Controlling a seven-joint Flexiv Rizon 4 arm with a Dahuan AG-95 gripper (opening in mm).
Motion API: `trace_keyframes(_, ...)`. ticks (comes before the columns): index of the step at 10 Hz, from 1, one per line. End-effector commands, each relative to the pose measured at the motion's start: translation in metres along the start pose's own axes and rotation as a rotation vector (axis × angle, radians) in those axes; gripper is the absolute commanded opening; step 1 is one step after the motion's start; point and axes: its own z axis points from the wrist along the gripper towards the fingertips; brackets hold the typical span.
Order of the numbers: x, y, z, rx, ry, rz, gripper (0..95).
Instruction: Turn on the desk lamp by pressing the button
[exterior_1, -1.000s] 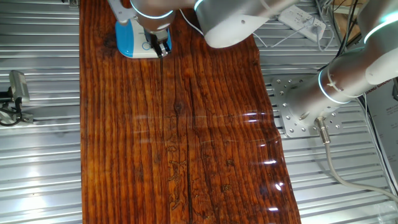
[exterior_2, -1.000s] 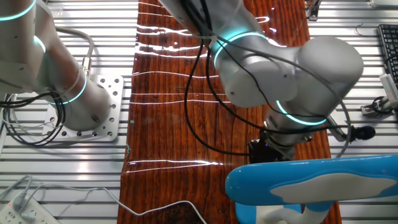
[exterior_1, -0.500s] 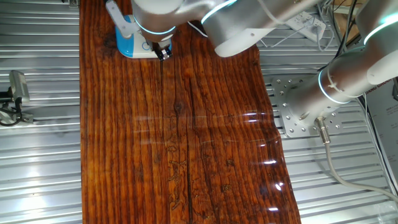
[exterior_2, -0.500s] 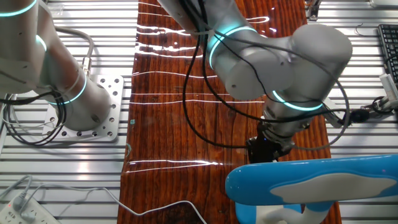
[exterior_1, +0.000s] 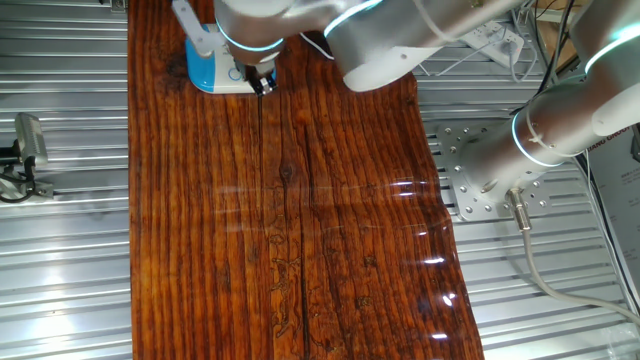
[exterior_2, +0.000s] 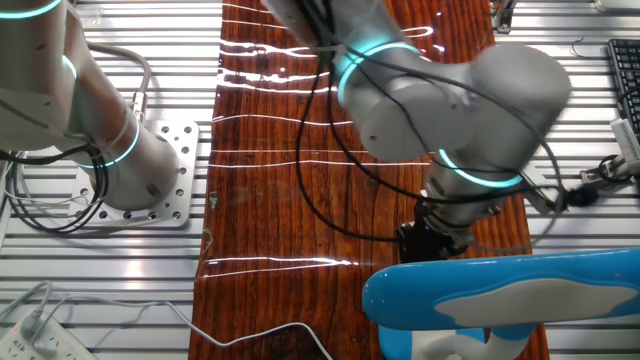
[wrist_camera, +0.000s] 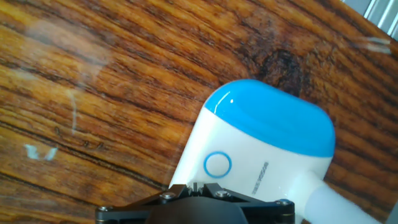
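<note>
The desk lamp's base (exterior_1: 212, 70) stands at the far left end of the wooden table; its blue head (exterior_2: 500, 290) fills the near bottom of the other fixed view. In the hand view the base (wrist_camera: 273, 134) is blue at its far end and white nearer me. The button (wrist_camera: 217, 165) is a small blue-outlined circle on the white part. My gripper (exterior_1: 262, 84) hangs over the base's right edge. In the hand view its fingertips (wrist_camera: 198, 185) meet just below the button, with nothing between them. Contact with the button cannot be told.
The wooden table (exterior_1: 300, 220) is a narrow board on a ribbed metal bench. A white power strip (exterior_1: 487, 35) lies beyond its right edge, with a cable by the lamp end. The arm's mounting plate (exterior_1: 470, 170) sits to the right.
The arm has swung a little over the lamp and its elbow is still moving. The gripper tip stayed in place. The lamp has not moved.
</note>
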Motion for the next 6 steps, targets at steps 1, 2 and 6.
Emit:
trace_keyframes(1, -0.0027, 0.0001, 0.0392, -0.005, 0.028, -0.005, 0.0)
trace_keyframes(2, -0.0027, 0.0001, 0.0392, -0.018, 0.056, -0.004, 0.0)
trace_keyframes(6, -0.0027, 0.0001, 0.0392, -0.033, 0.083, -0.012, 0.0)
